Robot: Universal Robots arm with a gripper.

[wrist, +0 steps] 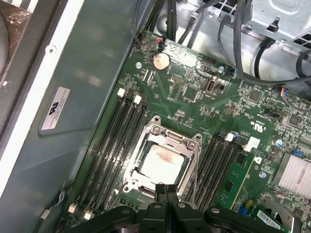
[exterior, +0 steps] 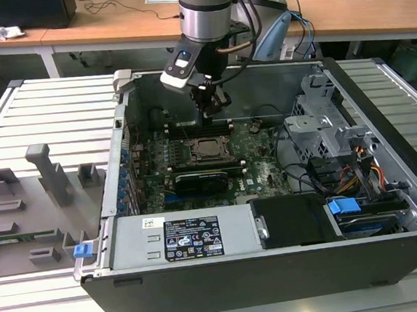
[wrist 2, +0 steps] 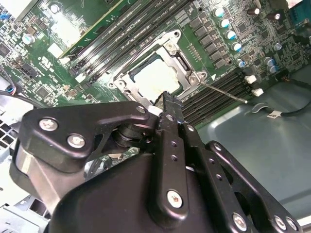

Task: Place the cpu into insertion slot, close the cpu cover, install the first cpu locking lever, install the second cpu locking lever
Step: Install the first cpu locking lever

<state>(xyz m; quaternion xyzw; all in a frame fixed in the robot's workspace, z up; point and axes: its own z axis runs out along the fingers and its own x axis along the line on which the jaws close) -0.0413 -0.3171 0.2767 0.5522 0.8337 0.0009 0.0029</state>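
The cpu (wrist: 163, 162) lies flat in the middle of the green motherboard (wrist: 194, 104), its silvery top showing through the window of the cpu cover (wrist: 146, 138), which lies down around it. The insertion slot is hidden beneath them. In the exterior view the cpu (exterior: 208, 147) is just below my gripper (exterior: 212, 108), which hangs above the socket's far edge. In both wrist views the black fingers meet with nothing between them, and the gripper (wrist: 166, 190) hovers over one edge of the cover (wrist 2: 187, 65). A thin wire locking lever (wrist 2: 223, 92) sticks out sideways from the socket.
Long black memory slots (wrist: 119, 141) flank the socket on both sides. A black expansion card (exterior: 200, 180) lies nearer the case front, beside a metal drive cage (exterior: 322, 117) with cables. The case walls (exterior: 121, 156) close in the board. A grey fixture tray (exterior: 36, 193) lies outside on the exterior view's left.
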